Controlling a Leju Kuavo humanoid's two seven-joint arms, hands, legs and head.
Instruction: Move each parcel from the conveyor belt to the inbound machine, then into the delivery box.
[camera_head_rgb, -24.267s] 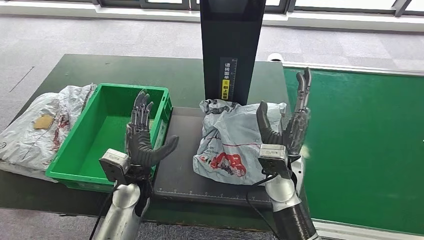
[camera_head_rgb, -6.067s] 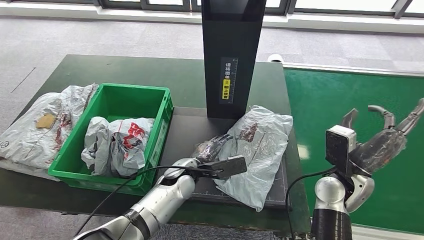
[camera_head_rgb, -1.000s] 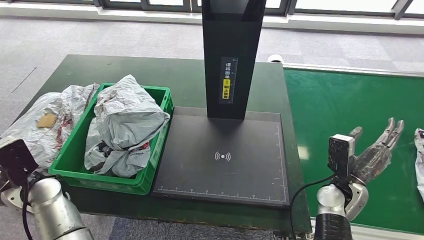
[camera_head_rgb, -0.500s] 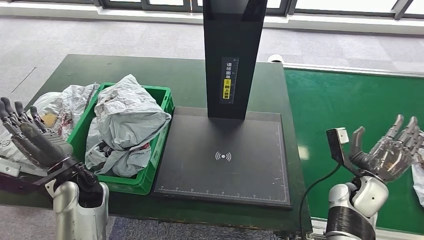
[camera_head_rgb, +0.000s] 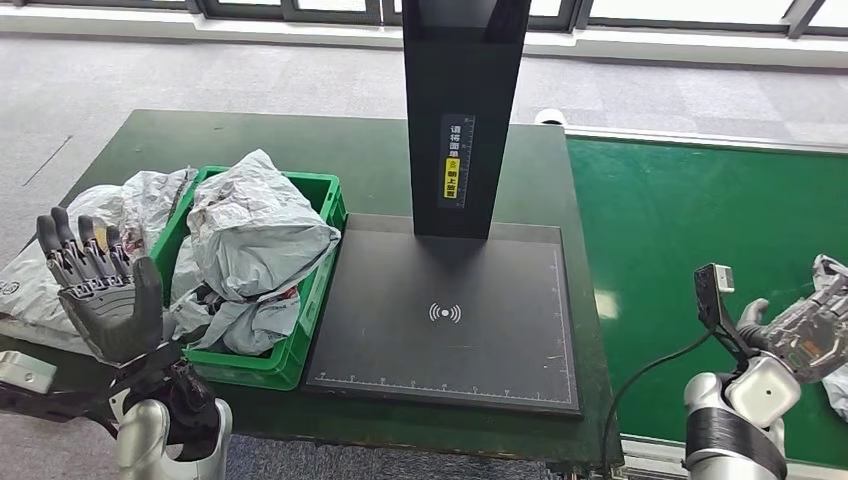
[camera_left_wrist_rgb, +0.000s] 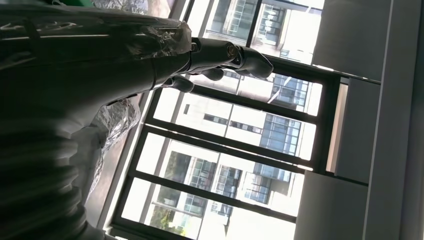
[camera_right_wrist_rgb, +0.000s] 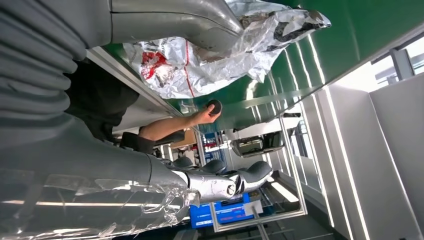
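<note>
Now, at the right edge of the head view you see a grey parcel lying on the green conveyor belt, partly cut by the frame. In the right wrist view the same parcel is a crumpled silver bag with red print, and the thick grey thumb lies across it, touching it. Your right hand is at this parcel in the lower right of the head view, but the fingers are open, not closed on the bag.

In the centre, the black plate of the inbound machine carries nothing, and its dark column rises to the top of the frame. To the left of the plate, just beside it, the green delivery box holds two grey parcels, heaped above its rim. Another grey parcel lies on the dark table, outside the box at the left.

Your left hand is raised in the lower left, fingers spread and upright, holding nothing.

In the right wrist view a person's arm reaches to a small dark round thing.
</note>
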